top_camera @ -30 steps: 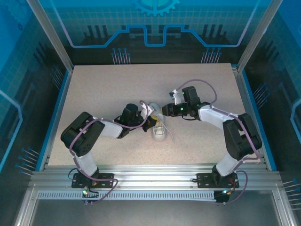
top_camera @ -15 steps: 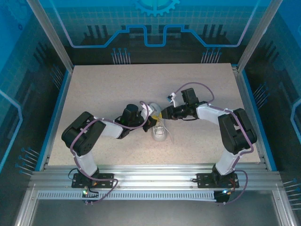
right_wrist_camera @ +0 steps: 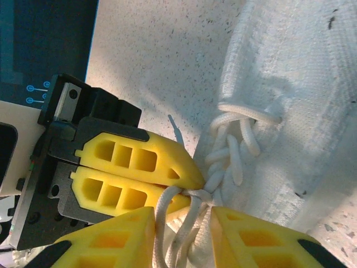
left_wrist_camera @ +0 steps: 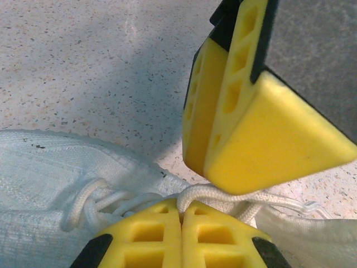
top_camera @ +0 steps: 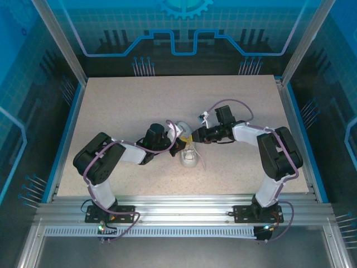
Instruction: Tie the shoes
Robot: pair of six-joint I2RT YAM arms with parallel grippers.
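- While both arms reach inward from the lower corners of the overhead view, the sneaker (top_camera: 189, 158) lies on the speckled surface (top_camera: 122, 106) just below the middle of the frame, one rounded end toward the bottom edge.
- The left fingers (left_wrist_camera: 145, 234) come at it from the left and the right fingers (right_wrist_camera: 111, 243) from the right, and they meet over the upper part of the shoe.
- At the bottom centre of the left wrist view, the left fingers are pressed together with no gap between them.
- The laces (right_wrist_camera: 228, 145) cross right at their tips, and a strand appears caught between them.
- The right fingers hang in the upper right of that view, tips down, just above the same strand.
- Along the bottom edge of the right wrist view, the right fingers stand apart; several lace strands run down through the gap, pinched by neither.
- The left fingers lie at the left centre of this view, their tips on the bunched crossing of the laces.
- White woven fabric of the sneaker takes up the upper right of the right wrist view, with the laces threading down from an eyelet.
- One loose lace trails on the surface to the lower right of the shoe in the overhead view.
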